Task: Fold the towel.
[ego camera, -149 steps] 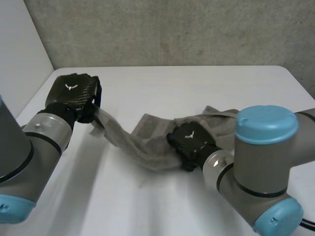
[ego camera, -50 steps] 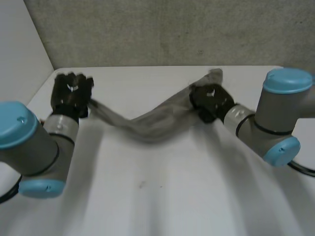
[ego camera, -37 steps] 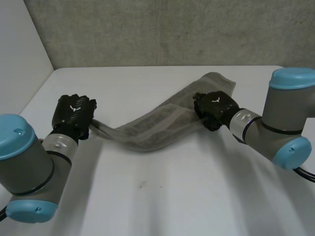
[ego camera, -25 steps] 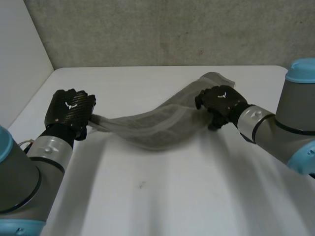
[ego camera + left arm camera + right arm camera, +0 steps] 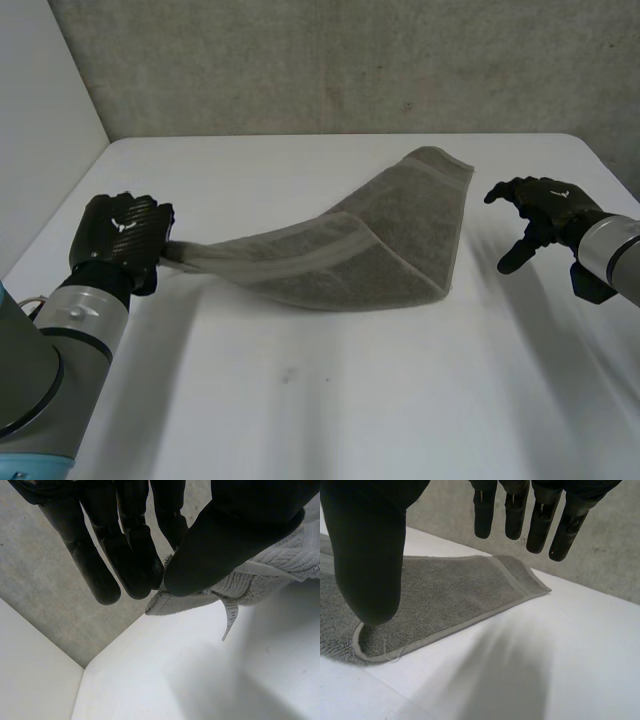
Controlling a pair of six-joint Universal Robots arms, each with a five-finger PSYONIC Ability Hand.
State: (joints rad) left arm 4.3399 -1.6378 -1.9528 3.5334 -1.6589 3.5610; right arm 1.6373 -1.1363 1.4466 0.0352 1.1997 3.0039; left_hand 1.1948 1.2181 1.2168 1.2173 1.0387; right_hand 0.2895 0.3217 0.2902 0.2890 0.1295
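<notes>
Since the towel (image 5: 370,250) is a soft, limp terry cloth, it is judged to be light, to sag wherever it is unsupported and to slide little on the table (image 5: 300,400). It is therefore best taken by a pinch at a corner or along its hemmed border rather than in the middle. It is spread across the middle of the table, with its broad end laid flat toward the far right of the surface. Its other end is drawn into a narrow strip and raised off the surface toward the left edge. That end is pinched at a corner by the left hand (image 5: 115,235), the cloth being pressed between the thumb (image 5: 225,545) and the fingers; a small white label (image 5: 229,617) is seen hanging just beside the pinch. The right hand (image 5: 545,205) is held near the right edge, apart from the towel, with its fingers spread, nearly straight and empty. The free corner nearest that hand is judged the likely next hold, though a shallow pinch could be pulled out by the cloth's own weight.
</notes>
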